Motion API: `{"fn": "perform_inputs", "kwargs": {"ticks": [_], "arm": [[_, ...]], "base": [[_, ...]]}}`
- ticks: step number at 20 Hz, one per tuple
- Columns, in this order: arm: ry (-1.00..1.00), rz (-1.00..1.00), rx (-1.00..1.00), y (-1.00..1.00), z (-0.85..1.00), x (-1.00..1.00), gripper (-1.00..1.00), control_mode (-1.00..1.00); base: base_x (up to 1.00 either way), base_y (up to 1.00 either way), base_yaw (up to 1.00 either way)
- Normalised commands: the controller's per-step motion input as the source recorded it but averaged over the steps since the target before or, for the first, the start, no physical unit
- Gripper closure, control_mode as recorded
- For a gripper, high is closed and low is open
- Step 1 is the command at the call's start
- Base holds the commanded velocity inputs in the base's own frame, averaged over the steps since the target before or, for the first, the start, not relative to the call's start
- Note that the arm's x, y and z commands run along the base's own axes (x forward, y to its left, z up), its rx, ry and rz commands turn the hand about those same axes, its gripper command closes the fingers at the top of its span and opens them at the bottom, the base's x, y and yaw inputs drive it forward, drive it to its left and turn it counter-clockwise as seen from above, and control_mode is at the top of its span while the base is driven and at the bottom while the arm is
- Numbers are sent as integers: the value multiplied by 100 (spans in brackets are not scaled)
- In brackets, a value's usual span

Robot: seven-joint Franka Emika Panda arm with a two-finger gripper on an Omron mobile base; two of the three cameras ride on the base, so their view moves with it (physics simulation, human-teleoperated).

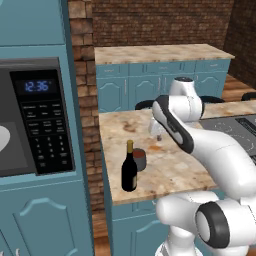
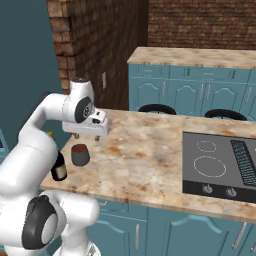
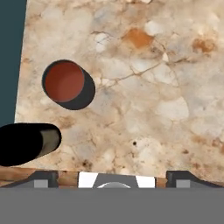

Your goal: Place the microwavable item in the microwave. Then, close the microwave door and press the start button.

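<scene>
The microwavable item, a short dark grey cup (image 1: 140, 159) with a reddish-brown top, stands on the marble counter (image 1: 175, 170) near its left edge. In the hand view the cup (image 3: 68, 84) lies up and to the left of centre. My gripper (image 2: 86, 137) hangs open above the counter, a little behind and to the right of the cup (image 2: 80, 154), touching nothing. The microwave (image 1: 30, 67) sits in the teal cabinet wall at left, showing its black keypad (image 1: 45, 127), its blue clock and part of the white turntable (image 1: 3, 137). Its door is out of view.
A dark wine bottle (image 1: 129, 169) with a yellow cap stands right beside the cup, towards the counter's front edge. A black cooktop (image 2: 220, 162) is set into the counter's right side. Three dark stools (image 2: 156, 108) stand behind the counter, and a brick pillar (image 1: 85, 100) rises between microwave and counter.
</scene>
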Motion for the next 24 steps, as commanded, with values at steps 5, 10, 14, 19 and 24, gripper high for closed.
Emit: {"fn": "perform_inputs", "kwargs": {"ticks": [5, 10, 14, 19, 24], "arm": [[22, 1, 0, 19, -43, 8, -100, -100], [3, 0, 0, 32, -41, 7, -100, -100], [0, 0, 0, 14, -33, 8, -100, -100], [0, 0, 0, 0, -26, 20, -100, -100], [1, 0, 0, 1, -31, 32, -100, -100]], "base": [[0, 0, 0], [0, 0, 0], [0, 0, 0], [0, 0, 0], [0, 0, 0]]}}
